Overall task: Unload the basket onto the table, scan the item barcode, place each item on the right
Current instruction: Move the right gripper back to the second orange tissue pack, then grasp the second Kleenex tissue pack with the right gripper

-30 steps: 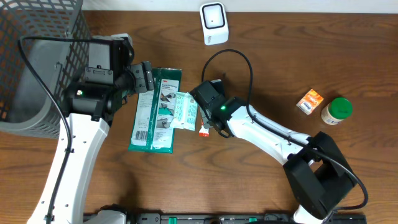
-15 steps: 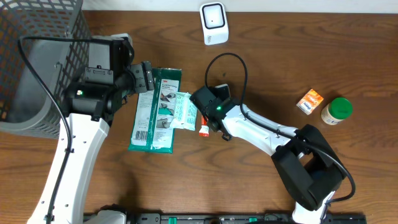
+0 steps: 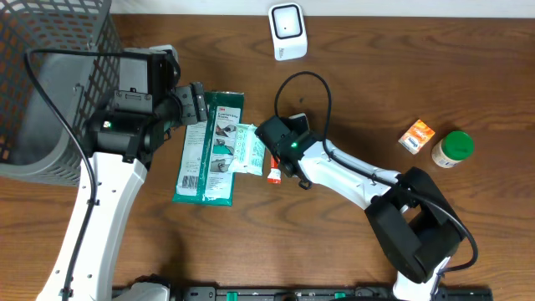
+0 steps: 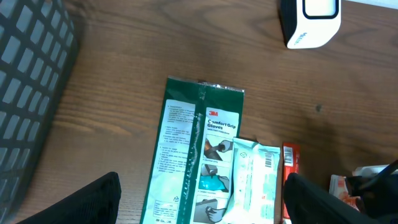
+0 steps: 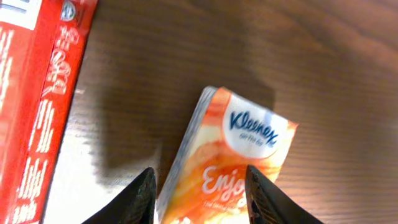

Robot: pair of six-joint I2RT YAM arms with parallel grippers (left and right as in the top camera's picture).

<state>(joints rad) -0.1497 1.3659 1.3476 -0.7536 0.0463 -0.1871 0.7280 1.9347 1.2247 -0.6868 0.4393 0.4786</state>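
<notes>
In the right wrist view an orange and white Kleenex tissue pack [image 5: 227, 158] lies tilted between my right gripper's [image 5: 200, 196] fingers, the right one over its top. From overhead the right gripper [image 3: 276, 167] hides the pack. A red box [image 5: 37, 93] lies just left of it. My left gripper [image 4: 202, 205] hangs open over a green glove package [image 4: 193, 155] that has a white and teal pouch [image 4: 255, 180] on top. The white scanner [image 3: 287, 32] stands at the table's far edge.
A grey wire basket [image 3: 50, 75] fills the far left corner beside my left arm. A small orange box [image 3: 415, 135] and a green-lidded bottle [image 3: 452, 149] stand at the right. A black cable [image 3: 305, 79] loops above my right wrist.
The right arm's elbow has swung to the left and its wrist has turned slightly over the same spot. The left arm and the packages have not moved.
</notes>
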